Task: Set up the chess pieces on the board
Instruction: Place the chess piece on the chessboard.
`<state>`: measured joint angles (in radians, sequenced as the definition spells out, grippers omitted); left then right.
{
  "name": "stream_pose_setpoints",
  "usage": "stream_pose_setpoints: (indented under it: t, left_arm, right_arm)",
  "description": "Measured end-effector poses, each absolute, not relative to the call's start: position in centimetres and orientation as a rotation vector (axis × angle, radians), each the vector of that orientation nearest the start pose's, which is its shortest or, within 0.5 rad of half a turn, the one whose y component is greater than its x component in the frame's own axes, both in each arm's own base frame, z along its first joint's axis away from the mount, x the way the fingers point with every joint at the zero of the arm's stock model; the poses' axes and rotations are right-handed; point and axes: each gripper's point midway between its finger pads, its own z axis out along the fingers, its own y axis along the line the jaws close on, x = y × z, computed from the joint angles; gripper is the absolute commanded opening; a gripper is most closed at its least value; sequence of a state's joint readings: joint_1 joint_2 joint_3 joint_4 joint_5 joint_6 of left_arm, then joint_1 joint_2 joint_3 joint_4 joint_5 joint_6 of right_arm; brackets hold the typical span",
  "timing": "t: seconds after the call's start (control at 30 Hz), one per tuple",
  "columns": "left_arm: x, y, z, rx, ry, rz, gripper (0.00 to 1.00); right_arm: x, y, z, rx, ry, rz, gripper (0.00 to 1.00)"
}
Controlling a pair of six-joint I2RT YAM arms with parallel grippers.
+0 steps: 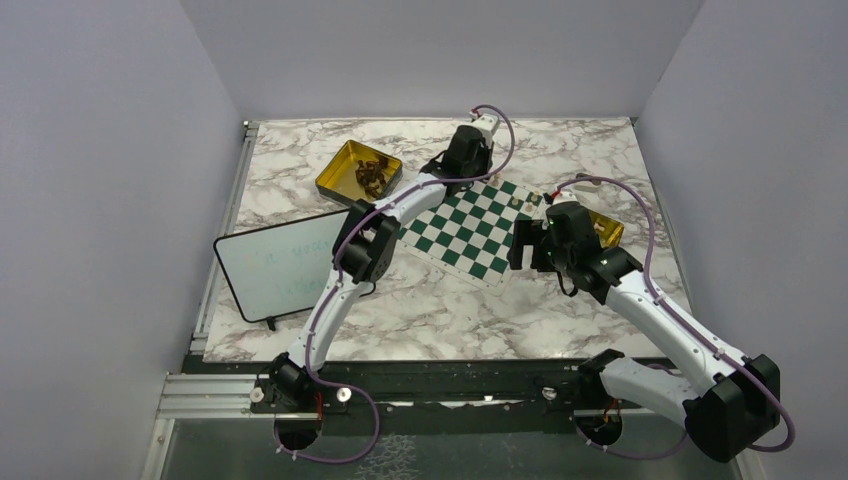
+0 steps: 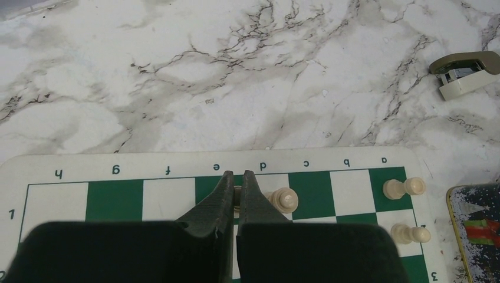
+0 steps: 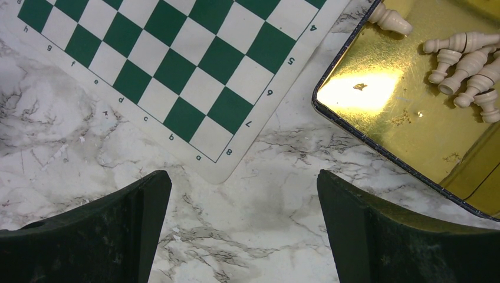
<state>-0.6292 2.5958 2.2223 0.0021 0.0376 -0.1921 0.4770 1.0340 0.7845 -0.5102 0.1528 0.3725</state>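
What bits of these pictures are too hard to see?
- Left wrist view: the left fingers hide most of the pale piece they pinch, so its kind is unclear.
- Right wrist view: the picture edge cuts off the gold tin and its pieces.
- Top view: the dark pieces in the other tin are too small.

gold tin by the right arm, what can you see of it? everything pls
The gold tin is a shallow rectangular tray of shiny metal with a dark rim, glare and a few specks on its floor. It lies flat on the marble table, just off the board edge, a sliver of marble between them. Pale chess pieces lie on their sides, bunched at one end. Nothing else touches it; part is out of frame.
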Motion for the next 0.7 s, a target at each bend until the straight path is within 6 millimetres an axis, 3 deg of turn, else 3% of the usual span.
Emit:
stream_pose_setpoints:
  t: [0.7]
  left_arm:
    - [56.58, -43.5, 8.89, 0.474, 1.907, -0.459, 0.0]
  right_arm:
    - [26.44, 12.31, 13.81, -0.044, 2.332, 0.248, 1.0]
